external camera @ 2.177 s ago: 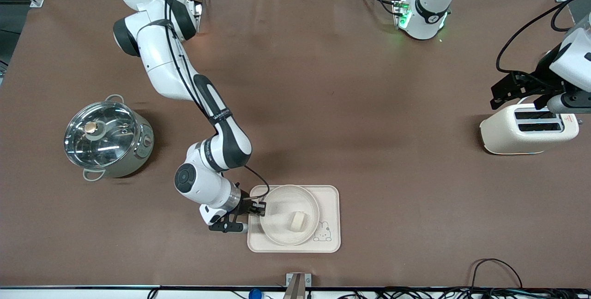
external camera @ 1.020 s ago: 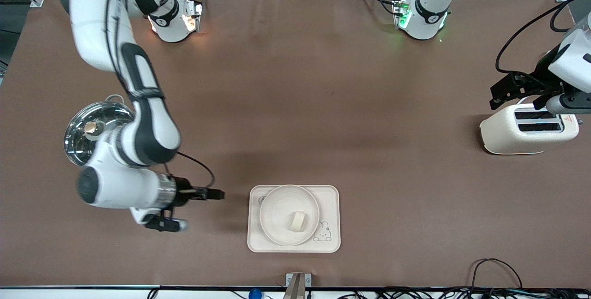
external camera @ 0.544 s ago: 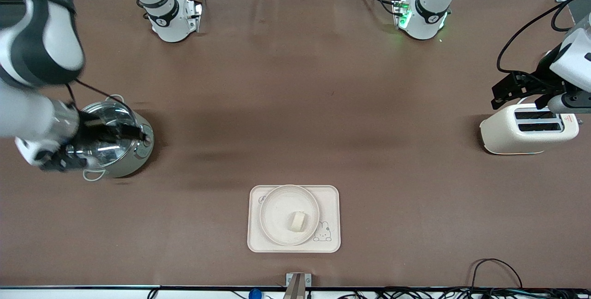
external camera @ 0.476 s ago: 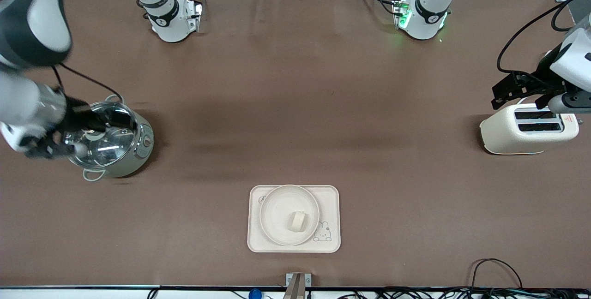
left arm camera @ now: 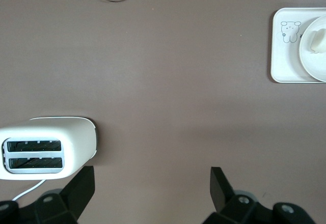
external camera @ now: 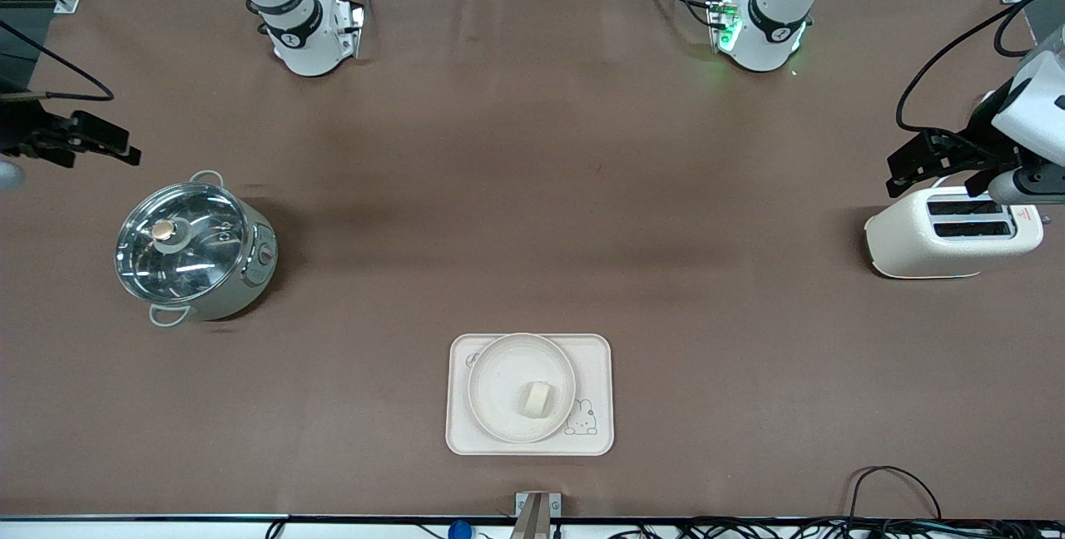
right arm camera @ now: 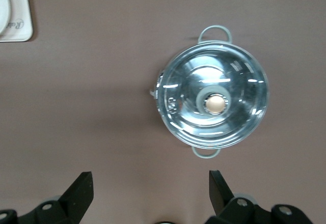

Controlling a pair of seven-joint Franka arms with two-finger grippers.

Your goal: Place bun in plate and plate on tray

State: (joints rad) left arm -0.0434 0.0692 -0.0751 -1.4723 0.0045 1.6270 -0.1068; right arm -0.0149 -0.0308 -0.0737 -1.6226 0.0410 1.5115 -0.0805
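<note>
The bun (external camera: 537, 399) lies in the plate (external camera: 499, 373), which sits on the tray (external camera: 595, 356). The right gripper (external camera: 79, 140) has pulled away to the table edge above the pot (external camera: 193, 249), fingers spread and empty. The left gripper (external camera: 932, 163) waits over the toaster (external camera: 948, 233), also spread. The task looks finished.

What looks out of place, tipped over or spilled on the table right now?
Nothing stands out. The small cream-white bun lies in the round cream-white plate, which sits flat on the rectangular rabbit tray. The lidded steel pot and white toaster stand upright.
</note>
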